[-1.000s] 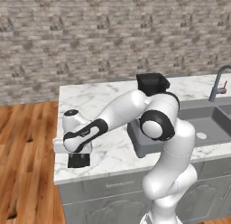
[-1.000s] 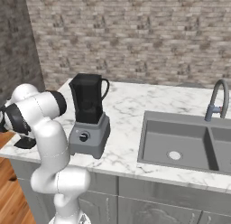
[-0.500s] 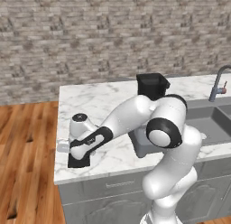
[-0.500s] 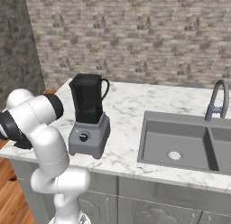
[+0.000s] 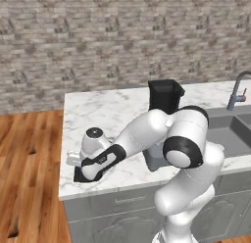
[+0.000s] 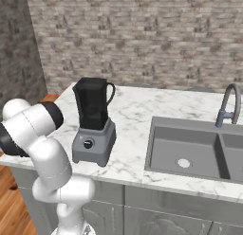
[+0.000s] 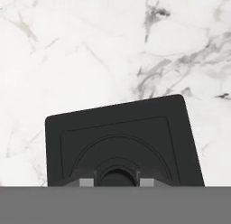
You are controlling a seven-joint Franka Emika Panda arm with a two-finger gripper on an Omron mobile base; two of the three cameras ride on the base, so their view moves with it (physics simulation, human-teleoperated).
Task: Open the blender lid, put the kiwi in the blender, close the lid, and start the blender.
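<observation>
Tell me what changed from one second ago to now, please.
The arm went lower to the blender lid lying on the counter, and the pincer closed on the lid's middle knob. The blender, with its jar open on top, and the sink stayed in place.

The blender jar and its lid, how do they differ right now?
The jar stands tall and upright on the grey base, open at the top; the lid lies flat on the marble counter, off the blender. The jar has a side handle; the lid is a thin square slab with a round knob. Both are black.
</observation>
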